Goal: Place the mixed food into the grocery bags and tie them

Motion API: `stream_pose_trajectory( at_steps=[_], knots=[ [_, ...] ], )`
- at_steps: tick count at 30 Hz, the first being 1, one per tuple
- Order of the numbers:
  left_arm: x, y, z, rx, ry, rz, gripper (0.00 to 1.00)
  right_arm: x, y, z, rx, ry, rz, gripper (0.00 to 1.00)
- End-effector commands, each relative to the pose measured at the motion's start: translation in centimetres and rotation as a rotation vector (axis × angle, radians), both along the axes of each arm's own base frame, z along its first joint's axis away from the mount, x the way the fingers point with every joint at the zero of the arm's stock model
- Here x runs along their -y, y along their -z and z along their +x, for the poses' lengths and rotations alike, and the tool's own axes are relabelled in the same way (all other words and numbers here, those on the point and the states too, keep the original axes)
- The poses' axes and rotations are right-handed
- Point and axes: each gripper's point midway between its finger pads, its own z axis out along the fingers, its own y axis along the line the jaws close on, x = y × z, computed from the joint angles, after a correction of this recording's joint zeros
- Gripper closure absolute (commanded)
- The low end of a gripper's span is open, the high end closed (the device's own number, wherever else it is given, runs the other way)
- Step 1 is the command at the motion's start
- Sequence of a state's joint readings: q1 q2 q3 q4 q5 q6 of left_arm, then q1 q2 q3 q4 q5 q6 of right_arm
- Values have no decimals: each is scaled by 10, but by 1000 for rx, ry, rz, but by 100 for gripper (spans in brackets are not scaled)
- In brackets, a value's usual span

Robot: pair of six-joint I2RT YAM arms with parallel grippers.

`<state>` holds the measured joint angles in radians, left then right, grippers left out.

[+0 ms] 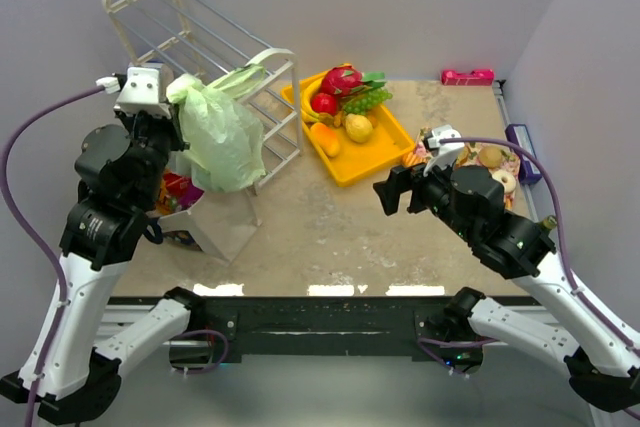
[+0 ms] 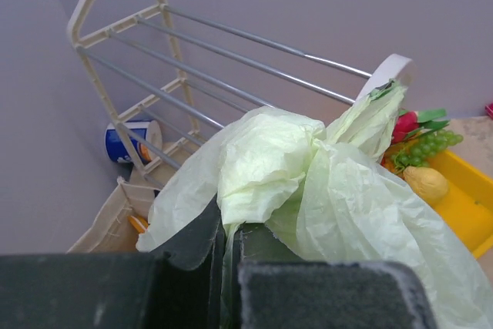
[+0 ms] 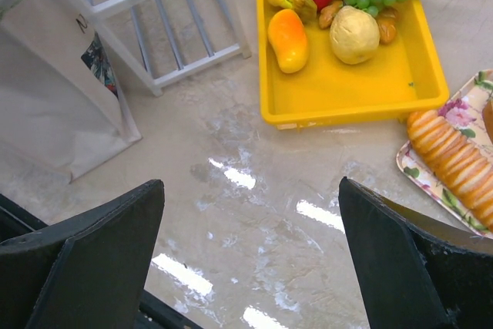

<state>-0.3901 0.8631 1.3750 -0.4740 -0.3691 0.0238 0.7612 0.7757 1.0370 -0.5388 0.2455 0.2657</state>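
Setting: robot lab test cell. Evidence: plain lilac walls [image 1: 400, 7] boxing a stone-look table [image 1: 330, 237]; left arm [image 1: 100, 217] and right arm [image 1: 500, 232] bolted at its near edge; toy fruit [image 1: 345, 97] in yellow tray [image 1: 375, 149]; white rack [image 1: 170, 32].

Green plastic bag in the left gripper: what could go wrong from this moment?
1. The green bag hangs against the rack; it may snag on a rail or tear when moved.
2. The left gripper pinches it bunched, so its mouth may not open for the toy fruit in the yellow tray.
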Motion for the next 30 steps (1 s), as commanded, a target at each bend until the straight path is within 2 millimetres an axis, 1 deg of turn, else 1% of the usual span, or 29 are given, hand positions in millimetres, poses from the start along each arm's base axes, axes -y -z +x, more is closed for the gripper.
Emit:
stream_pose_trajectory(
  at_steps=[1,3,4,7,8,10,11,12,13,14,15,16,17,19,20,21,22,23,24,25,26,28,29,30],
  knots=[
    [-7,-34,0,106,-34,-36,100,4,-1,0,1,30,17,1],
    [-12,-35,-1,115,-56,-33,100,8,-2,0,5,43,17,1],
    [-20,-35,-1,114,-103,-18,100,8,-2,-1,2,45,17,1],
    [-35,-30,3,90,-184,20,100,9,-2,-2,5,46,20,1],
    [-42,-26,8,75,-215,34,100,9,-3,-2,5,46,22,1],
    [-49,-23,14,62,-233,44,100,8,-1,-2,2,41,24,1],
    [-61,-19,21,46,-272,49,100,7,-1,-1,0,39,24,1],
    [-67,-20,24,44,-282,44,100,6,0,-1,-4,40,23,1],
    [-67,-16,33,33,-255,32,100,6,0,-1,-5,37,24,1],
    [-87,-14,35,26,-302,21,100,6,1,-1,-8,38,26,1],
    [-92,-16,36,30,-307,6,100,6,1,-1,-9,38,25,1],
    [-92,-14,39,26,-297,-16,100,7,1,-2,-9,39,26,1],
    [-108,-12,38,20,-341,-14,100,9,0,-2,-5,48,24,1],
    [-111,-5,38,19,-337,-79,100,14,-1,-4,0,60,22,1],
    [-119,0,36,13,-361,-86,100,16,-3,-3,7,70,18,1],
    [-123,10,35,-6,-379,-94,100,18,-3,-3,9,77,13,1],
    [-128,15,29,-15,-411,-111,100,20,-4,-4,14,82,13,1],
    [-133,28,26,-40,-435,-119,100,21,-4,-3,15,84,9,1],
    [-136,36,23,-55,-452,-128,100,22,-3,-2,16,91,5,1],
    [-140,39,15,-51,-479,-133,100,21,-3,-2,16,89,2,1],
    [-142,56,15,-87,-497,-137,100,20,-1,0,11,89,-4,1],
    [-143,69,8,-105,-516,-165,100,17,3,2,5,84,-10,1],
    [-143,88,9,-141,-517,-176,100,14,6,4,-4,81,-18,1],
    [-141,98,10,-154,-517,-202,100,12,8,4,-9,73,-22,1]
  ],
)
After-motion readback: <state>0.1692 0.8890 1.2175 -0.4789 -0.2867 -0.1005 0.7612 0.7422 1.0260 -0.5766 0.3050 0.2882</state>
